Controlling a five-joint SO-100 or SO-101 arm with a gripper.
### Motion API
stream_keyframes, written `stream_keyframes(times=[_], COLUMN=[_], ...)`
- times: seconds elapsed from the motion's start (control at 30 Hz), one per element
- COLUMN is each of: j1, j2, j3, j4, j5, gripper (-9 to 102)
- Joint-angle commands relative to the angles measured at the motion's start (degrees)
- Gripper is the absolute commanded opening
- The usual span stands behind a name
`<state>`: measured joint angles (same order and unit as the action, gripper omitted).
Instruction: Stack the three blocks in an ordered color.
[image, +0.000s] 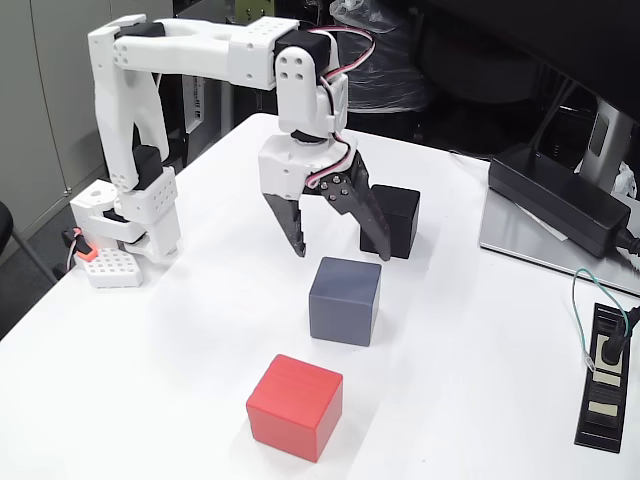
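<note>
The hand hangs with fingers spread apart, gripping nothing, above the grey cube and just before the black cube. The red cube sits apart near the worktop's front edge.

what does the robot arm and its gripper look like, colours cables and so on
The arm is built from blocky white plastic links with black motor housings at the joints and small screw holes in the wrist block. Thin red, white and black wires loop from the wrist to the gripper, which has a white body and two tapered black fingers, one dotted with pale screw heads.
</note>
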<state>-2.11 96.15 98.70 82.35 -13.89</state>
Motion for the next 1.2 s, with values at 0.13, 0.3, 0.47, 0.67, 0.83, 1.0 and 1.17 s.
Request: stream_keyframes(times=[0.13,0.3,0.47,0.67,0.83,1.0,1.17], j1=[0.3,0.3,0.3,0.3,0.3,0.3,0.4], j2=[-3.7,-8.2,-12.0,-12.6,-12.6,-12.2,-11.9], j3=[-1.3,-1.3,-1.5,-1.4,-1.4,-1.8,-2.3], j4=[-6.2,-9.1,-9.2,-9.2,-9.2,-9.2,-9.0], j5=[-0.5,-0.4,-0.4,-0.5,-0.5,-0.4,-0.4], gripper=[34,34,34,34,26,9,-2])
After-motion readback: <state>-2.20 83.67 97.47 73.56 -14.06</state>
